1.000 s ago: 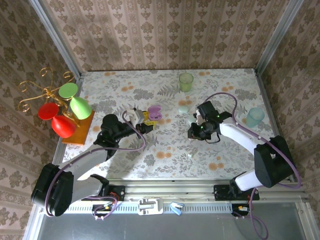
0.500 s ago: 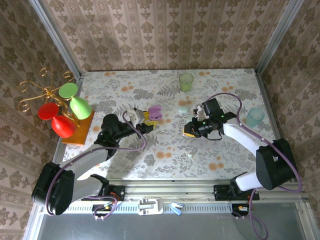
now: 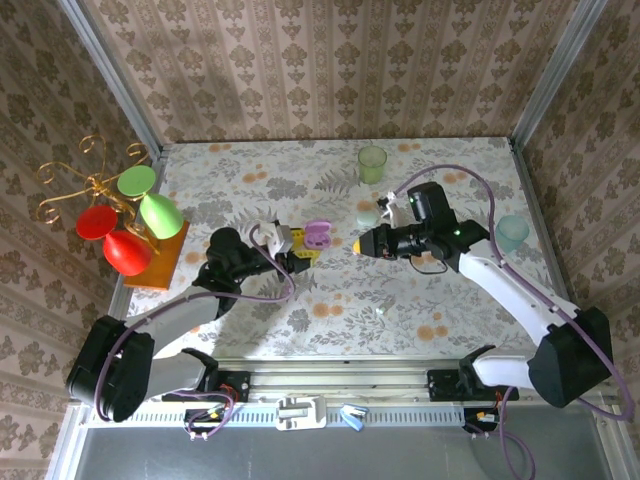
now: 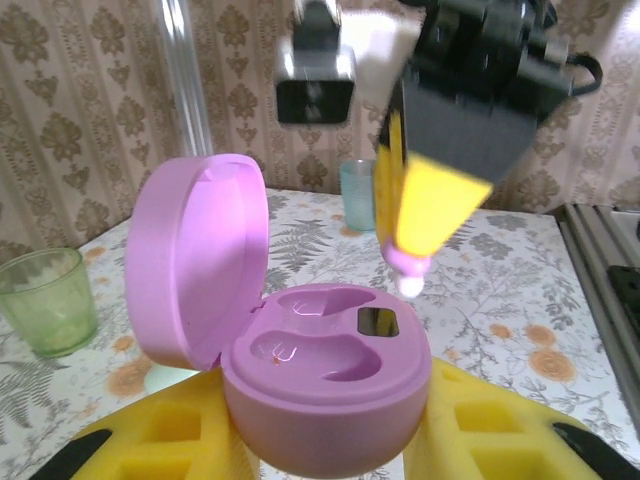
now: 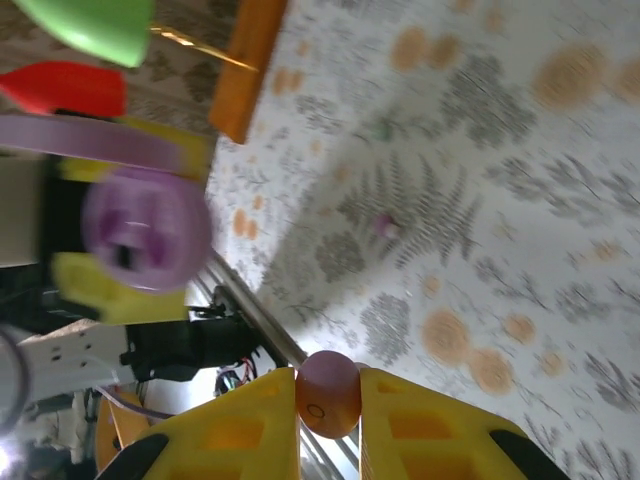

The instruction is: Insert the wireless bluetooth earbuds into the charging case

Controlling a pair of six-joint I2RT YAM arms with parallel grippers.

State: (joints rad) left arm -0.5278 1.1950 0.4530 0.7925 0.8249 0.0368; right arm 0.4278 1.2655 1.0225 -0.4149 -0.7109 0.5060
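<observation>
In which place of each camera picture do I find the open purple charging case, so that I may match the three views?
Top external: the purple charging case is left of centre, held by the left end effector.
Left wrist: case low in the centre, lid open to the left.
Right wrist: case at the left edge, mid-height.
Shared landmark: the floral tablecloth.

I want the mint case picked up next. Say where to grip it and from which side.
Probably pinch the mint case across its rounded sides, coming straight down. It lies low and flat on the table, and the green cup stands close behind it, so a sideways approach looks cramped.
</observation>
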